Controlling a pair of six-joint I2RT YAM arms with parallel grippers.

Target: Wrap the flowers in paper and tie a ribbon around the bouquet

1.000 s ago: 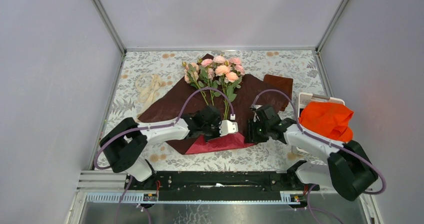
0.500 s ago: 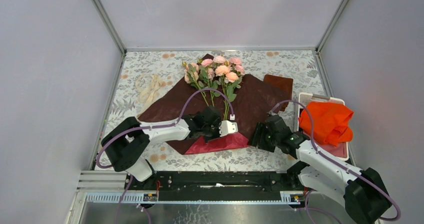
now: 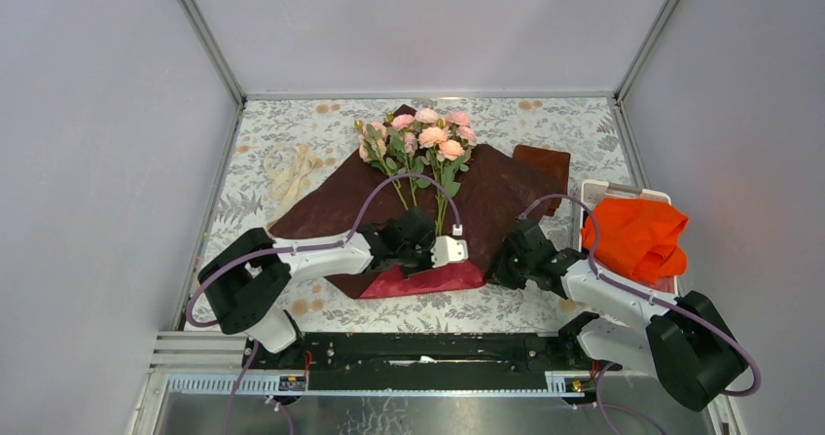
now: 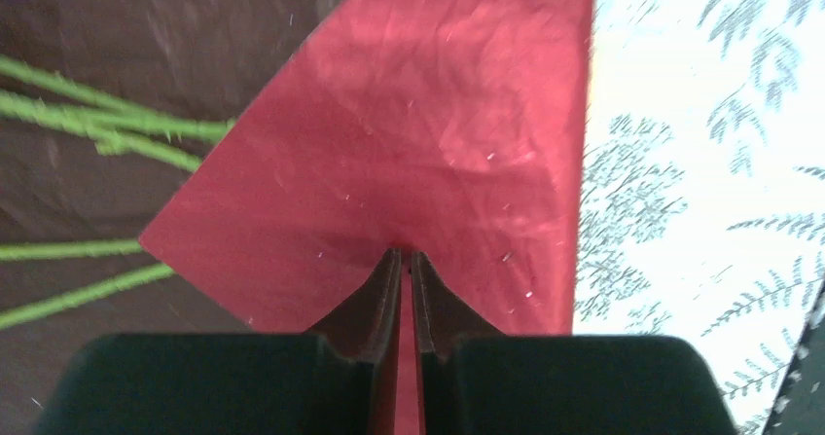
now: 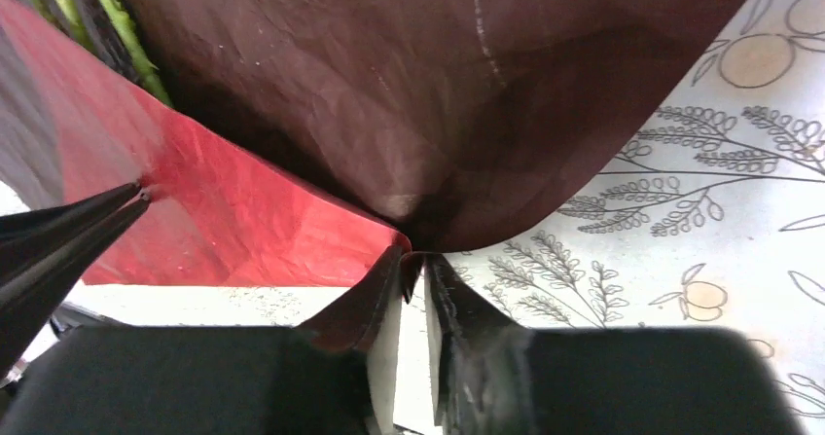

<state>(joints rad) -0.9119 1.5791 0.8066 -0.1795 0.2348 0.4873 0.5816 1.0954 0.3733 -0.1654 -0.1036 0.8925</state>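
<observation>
The flowers [image 3: 418, 138] lie heads away on the paper [image 3: 496, 197], which is spread maroon side up. Its near corner is folded over, showing a crimson flap [image 3: 423, 279]. My left gripper [image 3: 449, 257] is shut over that flap [image 4: 418, 143], with nothing between the jaws [image 4: 404, 255]; green stems [image 4: 97, 128] lie to the left. My right gripper [image 3: 501, 265] sits at the paper's near right edge. Its jaws [image 5: 413, 260] are pinched on the lifted maroon edge [image 5: 467, 114]. The ribbon [image 3: 292, 170] lies loose at the far left.
A small brown folded square [image 3: 540, 160] lies past the paper's right corner. An orange-red cloth [image 3: 637, 233] fills a white tray [image 3: 595, 194] at the right. Grey walls close in the patterned tabletop [image 3: 545, 124] on three sides.
My right gripper drew back to the right with its jaws wider, then returned to the paper's near right edge and closed on it. The left arm shifted slightly to the right.
</observation>
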